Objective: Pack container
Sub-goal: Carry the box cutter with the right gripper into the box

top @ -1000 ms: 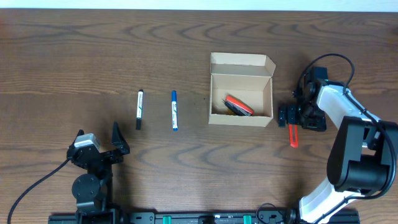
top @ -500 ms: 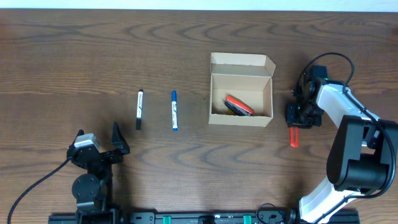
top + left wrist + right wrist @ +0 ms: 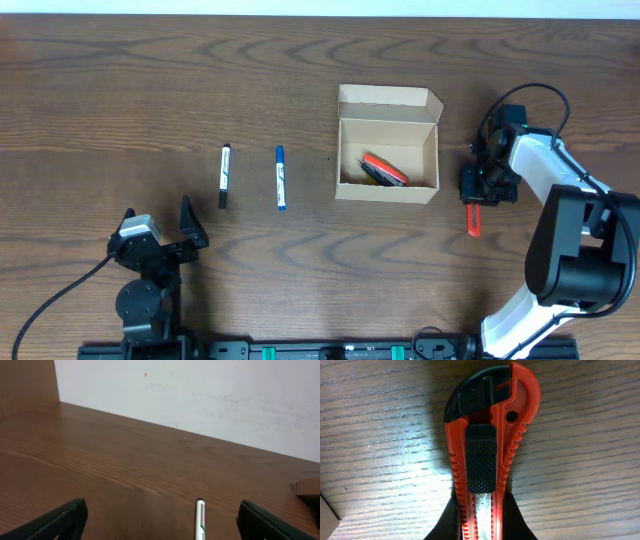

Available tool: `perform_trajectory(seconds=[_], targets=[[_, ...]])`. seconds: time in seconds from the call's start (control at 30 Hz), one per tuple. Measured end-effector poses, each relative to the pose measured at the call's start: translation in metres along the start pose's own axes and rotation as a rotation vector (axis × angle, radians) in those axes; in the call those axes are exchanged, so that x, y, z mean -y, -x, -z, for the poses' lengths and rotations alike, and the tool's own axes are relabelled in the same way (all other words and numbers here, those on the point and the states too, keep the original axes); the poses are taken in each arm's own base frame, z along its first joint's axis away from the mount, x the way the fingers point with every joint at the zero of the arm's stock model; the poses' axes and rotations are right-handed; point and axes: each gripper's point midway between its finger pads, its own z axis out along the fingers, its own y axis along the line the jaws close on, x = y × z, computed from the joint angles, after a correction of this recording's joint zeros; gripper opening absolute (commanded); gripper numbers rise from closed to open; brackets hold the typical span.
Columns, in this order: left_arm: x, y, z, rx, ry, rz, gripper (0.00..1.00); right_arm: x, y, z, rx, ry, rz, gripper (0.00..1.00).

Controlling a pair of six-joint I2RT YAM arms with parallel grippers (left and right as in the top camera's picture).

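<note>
The container point(image 3: 386, 194), a small tan cardboard box, stands open in the middle of the table with its lid flap point(image 3: 388, 100) folded back. Inside lie a red item point(image 3: 386, 168) and a dark one beside it. Right of the box, my right gripper point(image 3: 479, 188) is shut on a red utility knife point(image 3: 472, 220) that lies on the wood. In the right wrist view the knife point(image 3: 490, 445) fills the frame, black fingers point(image 3: 449, 522) pressed to both sides of its handle. My left gripper point(image 3: 160, 240) stands open and empty at the front left.
A black-capped marker point(image 3: 224, 176) and a blue marker point(image 3: 281, 178) lie side by side left of the box. The left wrist view shows a white marker barrel point(image 3: 200, 521) ahead between the open fingers, and a pale wall beyond the table's far edge.
My right gripper's fingers, spread on either side of the knife a second ago, have shut on its handle. The left arm has not moved.
</note>
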Motion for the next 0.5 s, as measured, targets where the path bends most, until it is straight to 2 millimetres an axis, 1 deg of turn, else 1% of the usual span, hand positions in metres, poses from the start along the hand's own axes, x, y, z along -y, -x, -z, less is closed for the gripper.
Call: perform_trajectory(seconds=[0.17, 0.27, 0.3, 0.4, 0.43, 0.5], targets=[[0.0, 0.0, 0.0, 0.0, 0.0, 0.0, 0.95, 0.001, 0.003, 0.003, -0.031, -0.009, 0.002, 0.01], [0.0, 0.0, 0.0, 0.0, 0.0, 0.0, 0.95, 0.002, 0.01, 0.013, -0.044, -0.014, 0.013, 0.01], [0.0, 0.0, 0.0, 0.0, 0.0, 0.0, 0.95, 0.002, 0.015, 0.019, -0.038, -0.014, 0.018, 0.01], [0.0, 0.0, 0.0, 0.0, 0.0, 0.0, 0.95, 0.002, 0.037, 0.049, 0.009, -0.015, 0.036, 0.01], [0.0, 0.0, 0.0, 0.0, 0.0, 0.0, 0.95, 0.002, 0.042, 0.061, 0.022, -0.015, 0.047, 0.01], [0.0, 0.0, 0.0, 0.0, 0.0, 0.0, 0.95, 0.0, 0.055, 0.09, 0.059, -0.015, 0.083, 0.01]])
